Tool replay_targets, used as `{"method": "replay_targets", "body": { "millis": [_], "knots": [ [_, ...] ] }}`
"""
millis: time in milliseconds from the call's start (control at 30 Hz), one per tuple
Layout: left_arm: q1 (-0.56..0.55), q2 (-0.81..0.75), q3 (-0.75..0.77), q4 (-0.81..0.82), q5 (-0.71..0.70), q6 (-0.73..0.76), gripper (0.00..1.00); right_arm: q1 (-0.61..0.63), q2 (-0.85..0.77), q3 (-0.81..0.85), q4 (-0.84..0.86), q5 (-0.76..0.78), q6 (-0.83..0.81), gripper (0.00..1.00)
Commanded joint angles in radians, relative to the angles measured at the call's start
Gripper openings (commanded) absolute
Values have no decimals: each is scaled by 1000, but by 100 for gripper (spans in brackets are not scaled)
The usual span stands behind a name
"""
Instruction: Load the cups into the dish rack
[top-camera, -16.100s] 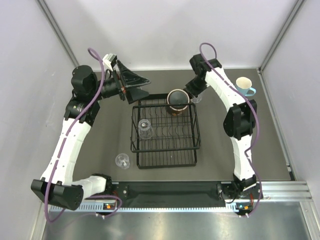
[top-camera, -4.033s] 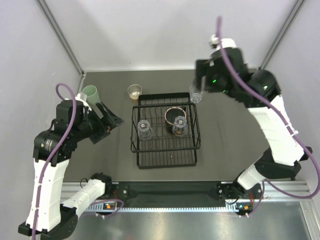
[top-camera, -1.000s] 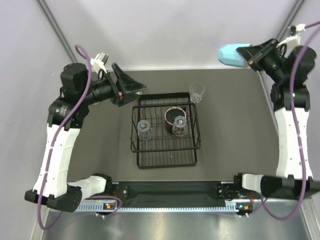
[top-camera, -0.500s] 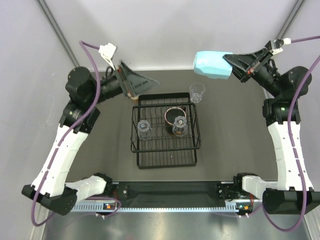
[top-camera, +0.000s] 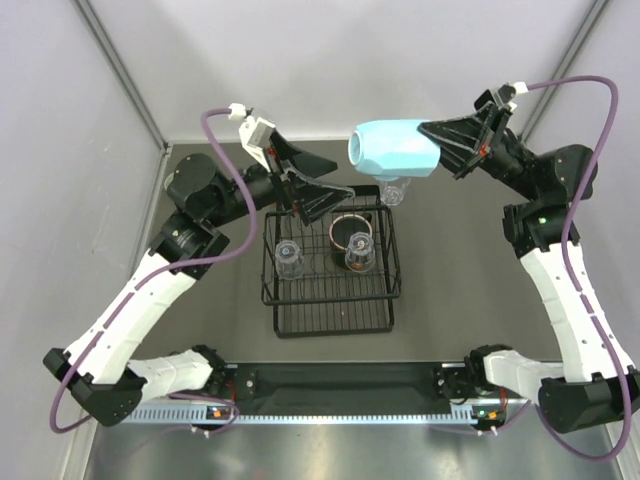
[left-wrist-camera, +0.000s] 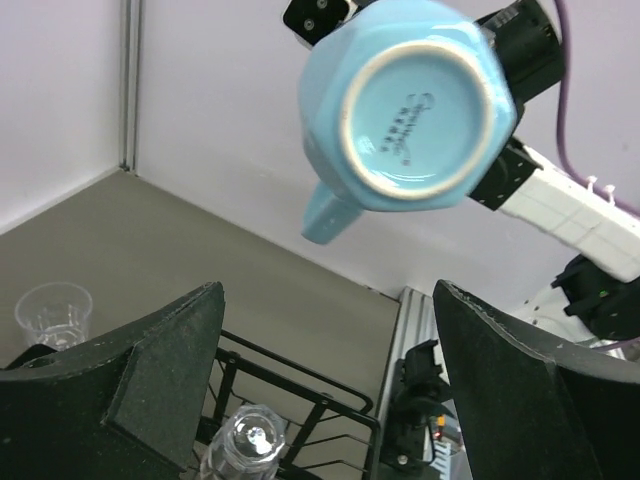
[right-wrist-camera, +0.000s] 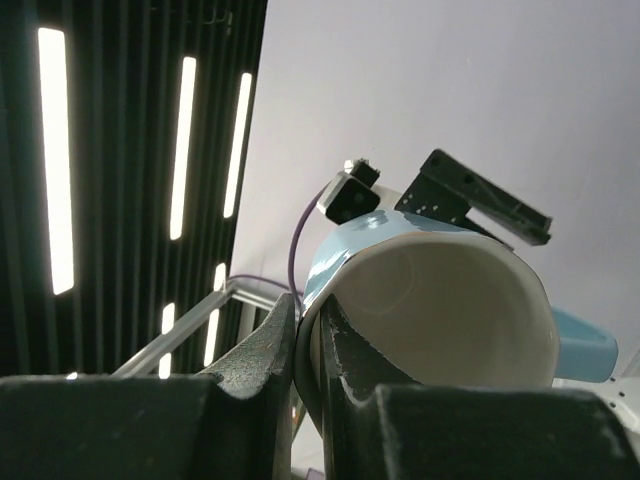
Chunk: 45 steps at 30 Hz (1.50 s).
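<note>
We look down on a dark grey counter (top-camera: 470, 300) boxed in by pale walls (top-camera: 330, 60). At its middle sits the black wire dish rack (top-camera: 330, 300). It holds an upturned clear plastic glass (top-camera: 288, 256), a second upturned glass (top-camera: 358, 251) and a red-lined dark cup (top-camera: 349, 229). Over the rack's far left corner our left gripper (top-camera: 322, 188) hangs, jaws spread wide, holding nothing. Near the far edge an upright clear tumbler (left-wrist-camera: 55, 315) is half hidden from above by the light blue handled mug (top-camera: 392, 150). The mug is held on its side high over the counter, and our right gripper (right-wrist-camera: 305, 335) pinches its wall at the rim.
</note>
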Motion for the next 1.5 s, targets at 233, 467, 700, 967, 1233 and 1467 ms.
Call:
{"method": "replay_targets", "body": {
  "millis": [233, 467, 700, 967, 1233, 1467],
  "knots": [
    [-27, 2, -14, 187, 81, 155, 89, 104, -57, -12, 109, 102, 215, 0],
    [-25, 54, 35, 209, 190, 146, 83, 162, -46, -9, 125, 128, 211, 0],
    [-26, 74, 35, 245, 222, 143, 73, 231, -29, -6, 143, 170, 212, 0],
    [-25, 95, 42, 311, 262, 107, 57, 302, -9, -3, 155, 208, 208, 0],
    [-27, 77, 10, 348, 188, 87, 40, 352, -3, -12, 180, 256, 220, 0],
    [-27, 72, 9, 395, 136, 40, 0, 369, -8, -50, 209, 279, 237, 0]
  ]
}}
